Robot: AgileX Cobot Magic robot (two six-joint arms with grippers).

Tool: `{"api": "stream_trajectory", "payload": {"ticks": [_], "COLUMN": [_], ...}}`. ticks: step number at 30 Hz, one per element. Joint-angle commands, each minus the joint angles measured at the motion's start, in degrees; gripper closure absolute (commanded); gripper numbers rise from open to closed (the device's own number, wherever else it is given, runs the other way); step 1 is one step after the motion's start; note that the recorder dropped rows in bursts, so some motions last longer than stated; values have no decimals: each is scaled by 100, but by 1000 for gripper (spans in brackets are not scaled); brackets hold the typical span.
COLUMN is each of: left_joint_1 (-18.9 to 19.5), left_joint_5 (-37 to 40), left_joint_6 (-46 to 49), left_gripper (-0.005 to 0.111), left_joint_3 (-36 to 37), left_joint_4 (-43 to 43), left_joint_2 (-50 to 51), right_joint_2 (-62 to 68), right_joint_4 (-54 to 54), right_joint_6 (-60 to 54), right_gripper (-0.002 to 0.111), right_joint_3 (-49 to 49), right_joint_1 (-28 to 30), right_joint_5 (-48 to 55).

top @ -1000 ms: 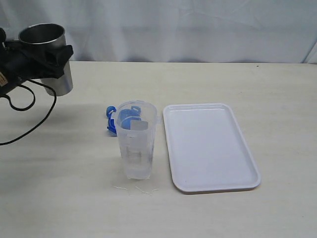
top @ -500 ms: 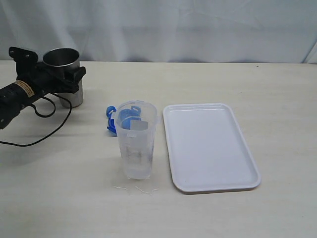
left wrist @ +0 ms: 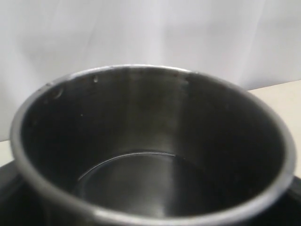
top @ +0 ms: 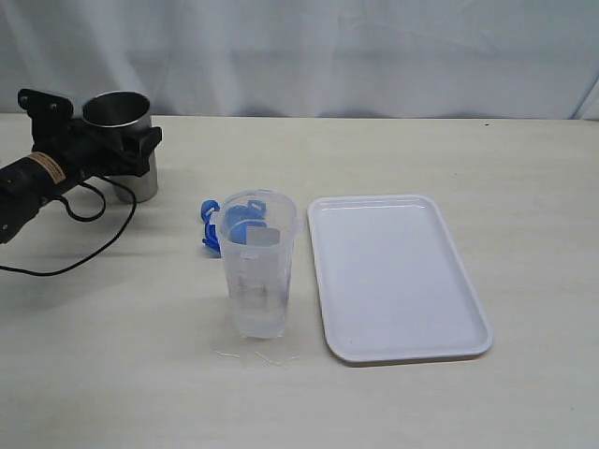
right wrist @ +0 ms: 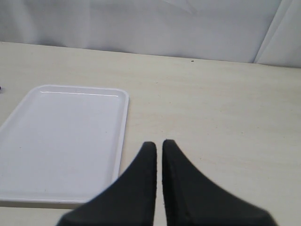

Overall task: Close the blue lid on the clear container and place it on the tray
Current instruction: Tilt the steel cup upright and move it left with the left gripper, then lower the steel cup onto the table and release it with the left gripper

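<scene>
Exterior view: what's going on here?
The left pincer grips the steel cup at the back left of the table. The clear container stands open, the blue lid lies just behind it, and the tray beside them bears nothing. The right pincer hangs shut, holding nothing.

The steel cup (left wrist: 150,141) is filling nearly the whole frame, with its open mouth facing the camera. Its rounded rim is catching light, while the brushed inner wall is reading dark down to the circular bottom. A white backdrop (left wrist: 141,28) is showing behind it, and a strip of beige table (left wrist: 287,99) is showing beside the rim.
</scene>
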State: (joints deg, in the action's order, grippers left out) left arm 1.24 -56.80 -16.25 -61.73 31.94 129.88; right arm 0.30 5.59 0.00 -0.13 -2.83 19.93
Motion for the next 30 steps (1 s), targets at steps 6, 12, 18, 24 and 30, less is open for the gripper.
{"api": "stream_trajectory", "payload": {"ticks": [6,12,18,24,30], "left_joint_1": [9,9,9,19,12], "left_joint_5": [134,445,441,352,253], "left_joint_6": [-1,-25,-44,5,5], "left_gripper": [29,23,23,23,23], "left_joint_3": [-68,-68,117,393,778], "left_joint_4": [-101,-92,-92,-120,-133], "left_joint_2": [-56,-56,-71,-71,-79], "right_joint_2": [-30,-30,-30,-30,-30], "right_joint_4": [-45,-45,-45,-45,-45], "right_joint_6": [0,0,0,0,0], "right_gripper": [104,104,104,104,104], "right_joint_3": [13,13,13,13,13], "right_joint_1": [19,19,19,19,19], "right_joint_5": [-9,-9,-9,-9,-9]}}
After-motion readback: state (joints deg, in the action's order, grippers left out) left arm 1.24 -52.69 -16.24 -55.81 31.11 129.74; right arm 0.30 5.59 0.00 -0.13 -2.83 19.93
